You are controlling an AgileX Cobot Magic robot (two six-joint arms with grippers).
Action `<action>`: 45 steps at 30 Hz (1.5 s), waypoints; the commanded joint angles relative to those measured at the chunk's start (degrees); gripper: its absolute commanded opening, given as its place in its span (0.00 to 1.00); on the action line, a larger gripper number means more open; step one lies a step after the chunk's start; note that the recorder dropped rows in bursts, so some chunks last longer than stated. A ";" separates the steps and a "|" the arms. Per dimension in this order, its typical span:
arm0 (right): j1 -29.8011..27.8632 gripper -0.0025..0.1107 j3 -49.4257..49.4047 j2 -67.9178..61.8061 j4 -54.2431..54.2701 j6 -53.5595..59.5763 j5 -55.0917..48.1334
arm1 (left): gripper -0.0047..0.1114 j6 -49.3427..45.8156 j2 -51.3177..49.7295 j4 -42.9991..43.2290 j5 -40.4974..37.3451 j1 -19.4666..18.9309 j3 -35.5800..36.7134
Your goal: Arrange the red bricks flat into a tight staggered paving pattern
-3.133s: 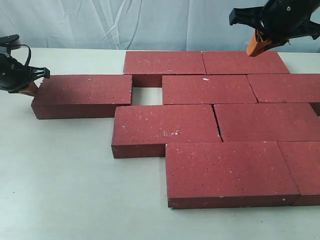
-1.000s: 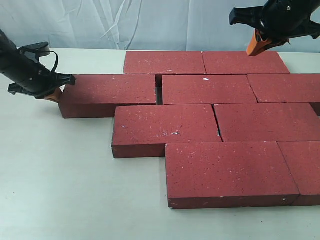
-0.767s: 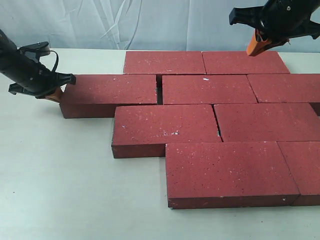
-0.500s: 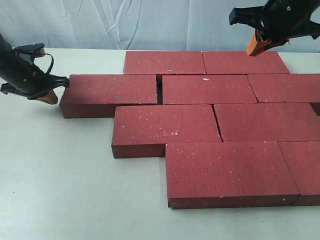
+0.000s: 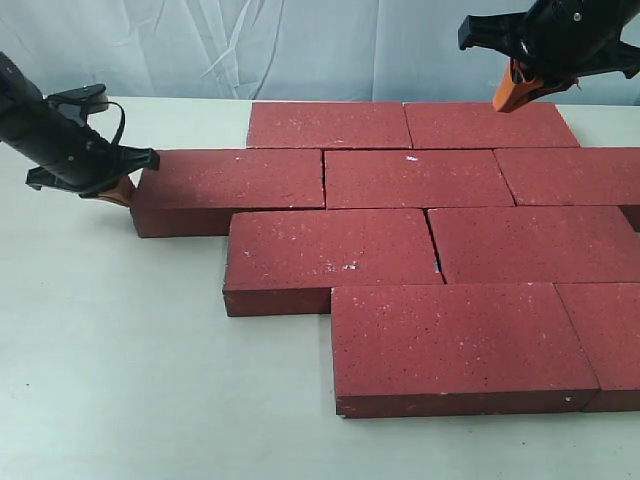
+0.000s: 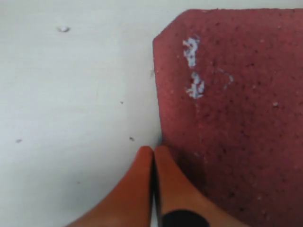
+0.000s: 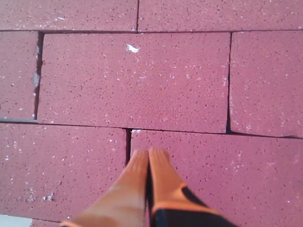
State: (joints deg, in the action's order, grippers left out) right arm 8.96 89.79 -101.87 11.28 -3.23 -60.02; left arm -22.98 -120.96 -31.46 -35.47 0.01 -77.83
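While your right hand [image 5: 506,99] hung closed and empty above the red bricks [image 5: 420,230], your closed, empty left hand [image 5: 120,190] touched the end of the leftmost brick [image 5: 232,178].

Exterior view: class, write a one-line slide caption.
Left tool, shut, touches the end of the leftmost red brick; right tool hovers above the back row.

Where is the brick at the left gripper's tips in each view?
Exterior: the brick, left end of the second row from the back.
Left wrist: the only brick, against the shut left gripper.
Right wrist: cropped at the frame edge, beside the chipped brick.
Landmark: white chip, exterior and right wrist.
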 commanded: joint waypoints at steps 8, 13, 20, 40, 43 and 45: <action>-0.27 0.01 -0.42 0.37 -0.28 0.32 0.25 | 0.04 -1.46 0.01 0.70 -0.52 -0.47 -0.28; -0.27 0.01 -0.42 0.37 -0.28 0.32 0.25 | 0.04 -1.05 0.01 1.12 -1.54 -2.83 -0.28; -0.27 0.01 -0.42 0.37 -0.28 0.32 0.25 | 0.04 -0.54 0.83 0.34 -5.62 -5.42 -0.28; -0.27 0.01 -0.42 0.37 2.63 0.32 -4.19 | 0.04 1.67 18.37 -1.13 -8.40 -5.53 7.90; -0.15 0.01 -0.42 0.37 4.31 0.61 -5.15 | 0.04 1.67 22.41 -1.24 -6.56 -5.06 11.86; -0.15 0.01 -0.42 0.37 4.44 0.71 -5.96 | 0.04 1.56 25.06 -1.24 -4.88 -3.78 13.84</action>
State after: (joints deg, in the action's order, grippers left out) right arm 8.96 89.41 -101.87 15.41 -3.12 -65.10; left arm -21.61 -98.40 -31.68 -42.15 -5.10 -65.75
